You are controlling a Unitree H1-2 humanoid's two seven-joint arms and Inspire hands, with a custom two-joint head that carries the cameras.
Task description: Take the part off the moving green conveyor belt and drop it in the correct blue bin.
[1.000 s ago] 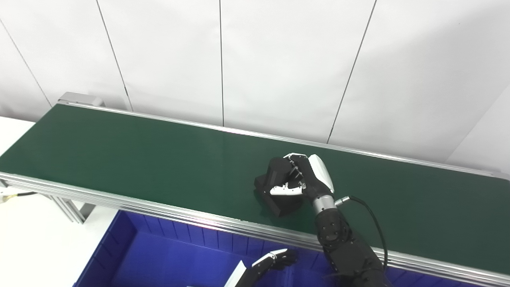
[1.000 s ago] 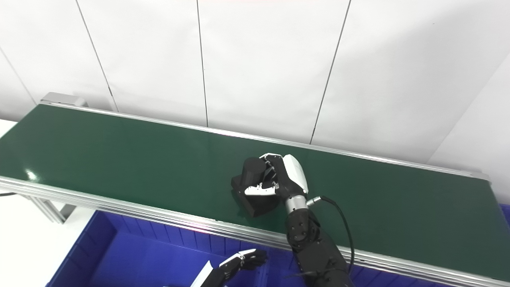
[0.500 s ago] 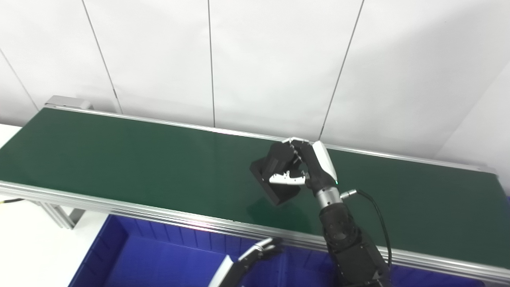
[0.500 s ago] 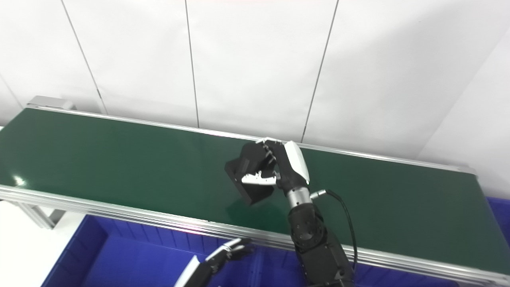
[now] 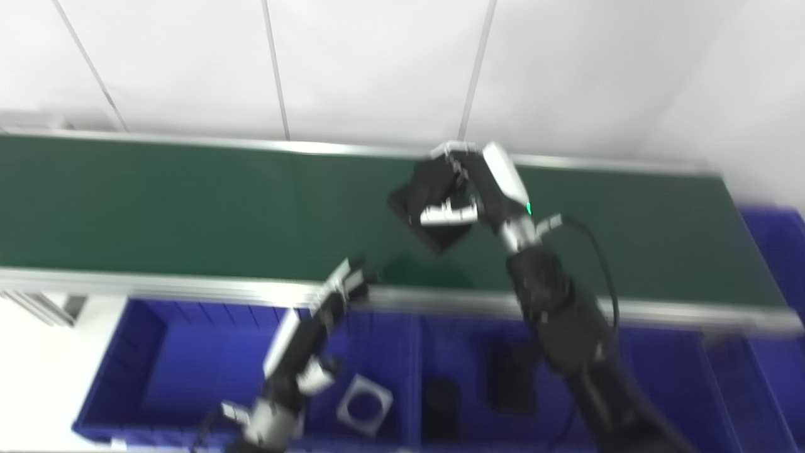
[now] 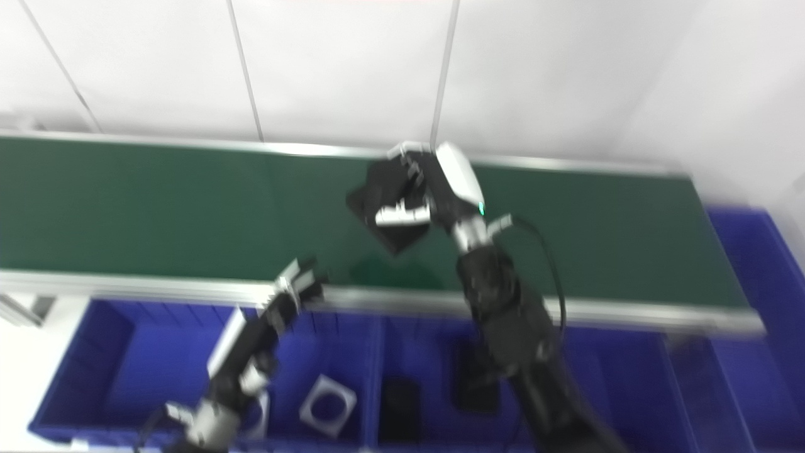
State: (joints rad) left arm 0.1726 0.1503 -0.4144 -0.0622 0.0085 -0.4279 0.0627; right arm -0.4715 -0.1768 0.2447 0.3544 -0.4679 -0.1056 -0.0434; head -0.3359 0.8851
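Left eye view: right robot hand [image 5: 468, 189] clamps the black blocky part [image 5: 427, 211], tilted, clear above the green conveyor belt [image 5: 188, 207] toward its near edge. Right eye view: left robot hand [image 6: 295, 288] hovers over the blue bin [image 6: 119, 371], blurred, grip unreadable.
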